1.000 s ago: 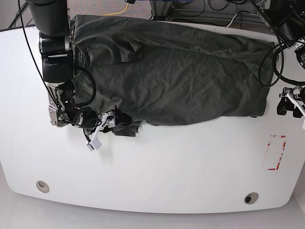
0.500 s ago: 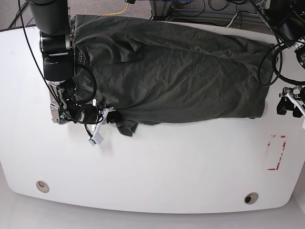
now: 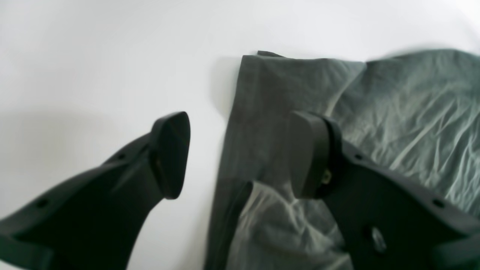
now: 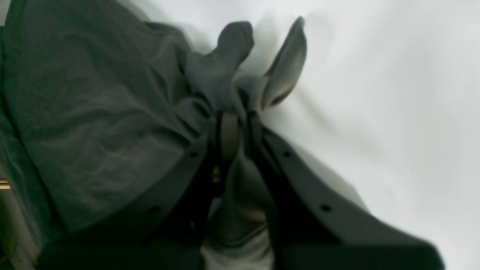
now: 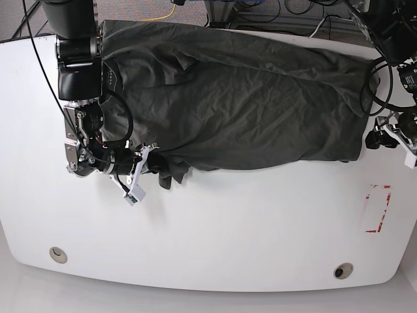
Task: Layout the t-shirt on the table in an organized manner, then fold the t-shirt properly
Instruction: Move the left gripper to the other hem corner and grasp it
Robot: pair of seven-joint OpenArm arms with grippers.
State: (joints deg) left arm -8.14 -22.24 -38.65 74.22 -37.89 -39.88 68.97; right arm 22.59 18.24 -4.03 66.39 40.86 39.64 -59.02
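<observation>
The dark charcoal t-shirt (image 5: 241, 98) lies wrinkled across the far half of the white table (image 5: 228, 235), its lower edge bunched at the left. My right gripper (image 5: 154, 171) is at that bunch. In the right wrist view the right gripper (image 4: 240, 122) is shut on a gathered fold of the t-shirt (image 4: 97, 112), and cloth pokes out past its fingers. My left gripper (image 5: 376, 138) sits at the shirt's right end. In the left wrist view the left gripper (image 3: 240, 153) stands open over the t-shirt's (image 3: 397, 112) straight edge and corner, one finger above bare table (image 3: 93, 56).
A red tape rectangle (image 5: 377, 208) marks the table at the right. Two grommet holes (image 5: 58, 253) (image 5: 343, 270) sit near the front edge. Cables run behind the table's far edge. A small white camera mount is fixed to the right arm's wrist.
My right gripper has shut on the bunched fold at the shirt's lower left. The left gripper has moved a little closer to the shirt's right corner, still open.
</observation>
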